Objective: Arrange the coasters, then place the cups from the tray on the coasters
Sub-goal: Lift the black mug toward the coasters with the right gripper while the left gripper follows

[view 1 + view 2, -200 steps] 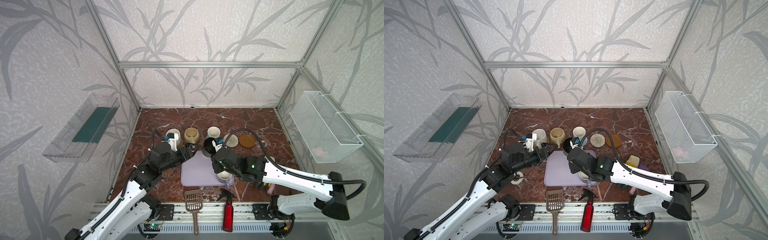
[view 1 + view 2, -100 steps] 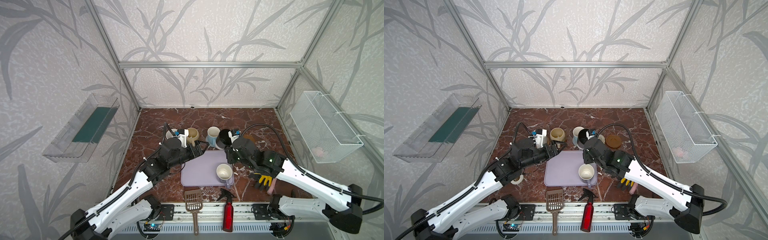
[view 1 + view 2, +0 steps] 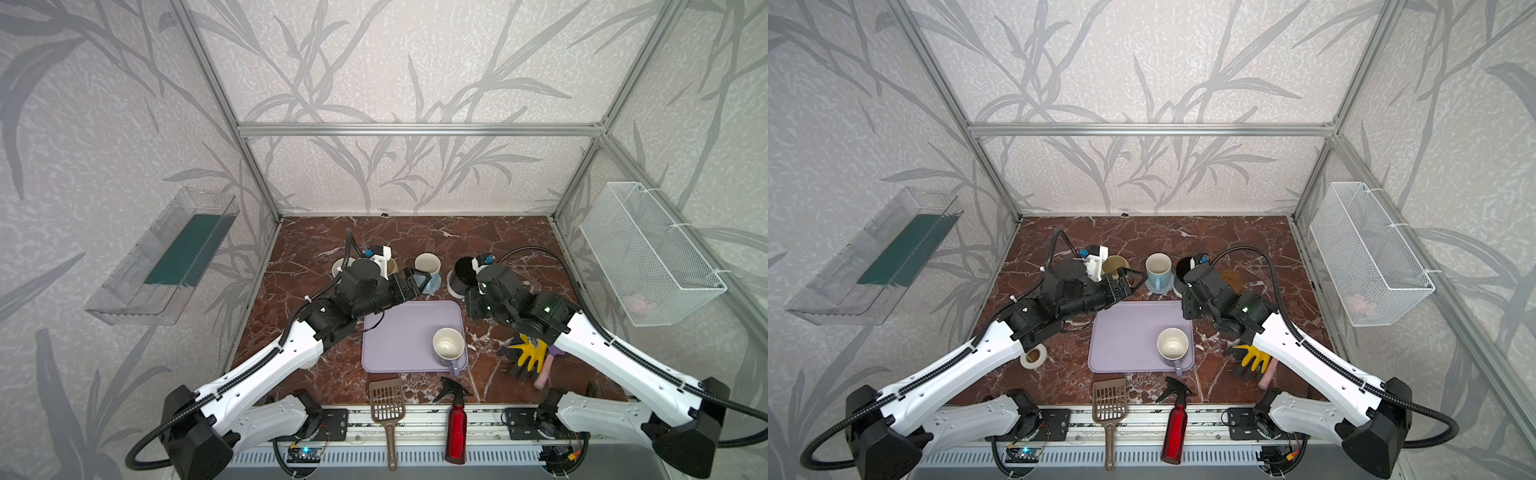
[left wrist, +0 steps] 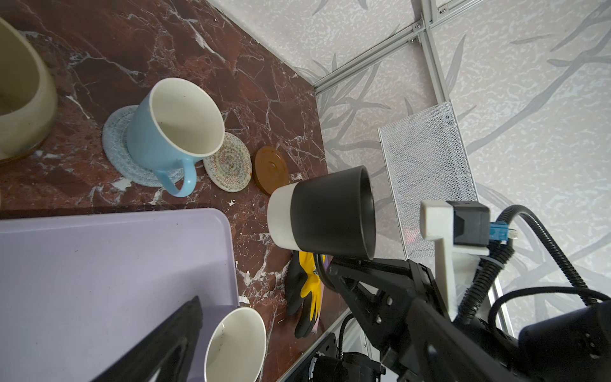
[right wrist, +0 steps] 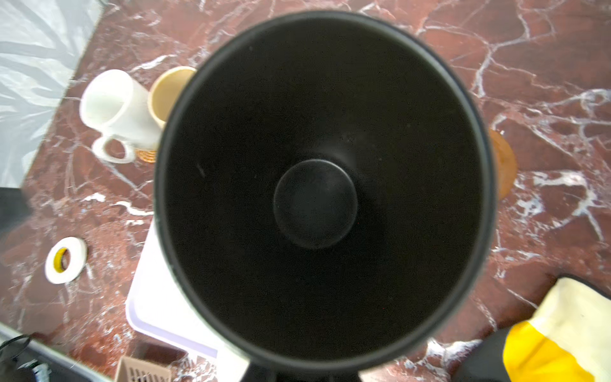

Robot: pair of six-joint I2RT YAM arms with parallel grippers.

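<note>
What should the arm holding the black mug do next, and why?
Probably lower it. The right gripper is shut on the black mug and holds it in the air close to the cream coaster. That coaster is bare, as is the amber coaster beside it. Setting the mug down on the cream coaster looks like the nearest fit.

The lavender tray (image 3: 399, 332) is lying flat on the tabletop (image 3: 415, 237), carrying only the lavender cup (image 3: 448, 347), which is standing upright in its near right corner. Behind the tray, the white cup (image 5: 112, 106) and the beige-yellow cup (image 3: 1115, 264) are standing side by side, a golden rattan coaster (image 5: 147, 154) peeking out at the white one's base. The light-blue cup (image 4: 172, 132) is sitting on the light-blue coaster (image 4: 114, 142). The cream coaster (image 4: 228, 165) and an amber-brown coaster (image 4: 271, 168) are lying bare, while the black cup (image 4: 330, 215), pale-banded at its base, is being held off the tabletop near them.
</note>
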